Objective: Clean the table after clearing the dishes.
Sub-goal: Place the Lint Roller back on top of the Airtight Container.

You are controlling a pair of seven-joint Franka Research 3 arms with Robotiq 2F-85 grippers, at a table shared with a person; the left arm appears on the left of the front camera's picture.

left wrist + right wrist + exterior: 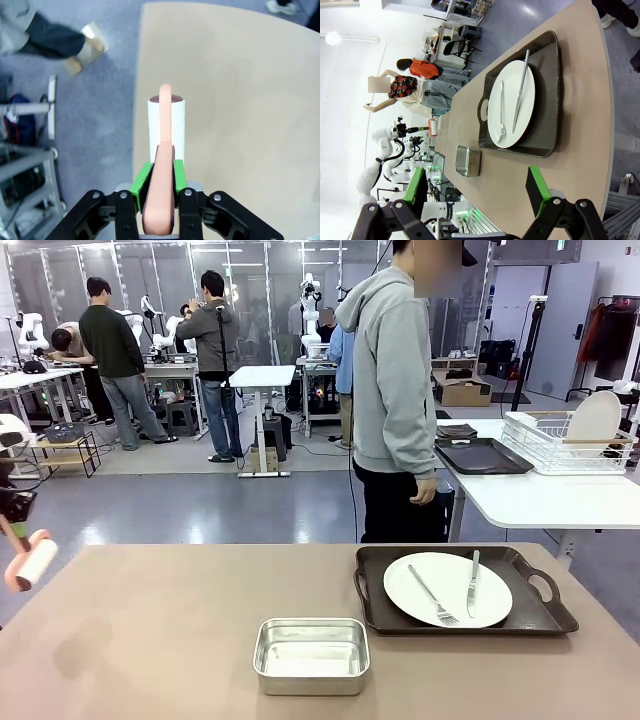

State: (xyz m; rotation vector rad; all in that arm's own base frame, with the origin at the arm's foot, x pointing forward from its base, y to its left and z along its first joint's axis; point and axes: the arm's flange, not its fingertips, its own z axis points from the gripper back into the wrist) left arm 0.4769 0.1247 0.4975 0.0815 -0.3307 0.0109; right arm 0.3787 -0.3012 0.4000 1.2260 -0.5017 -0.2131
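The taupe-brown table carries a dark brown handled tray at the right. On the tray lies a round white plate with a fork and a knife. My left gripper hovers at the table's far left edge. In the left wrist view it is shut on the pink handle of a white roller, which hangs over the table's edge. My right gripper is open above the table, pointing at the tray and plate; nothing is between its green pads.
A small shiny steel pan sits near the front middle of the table. A person in a grey hoodie stands at the far side. Behind, a white side table holds a dish rack and another dark tray.
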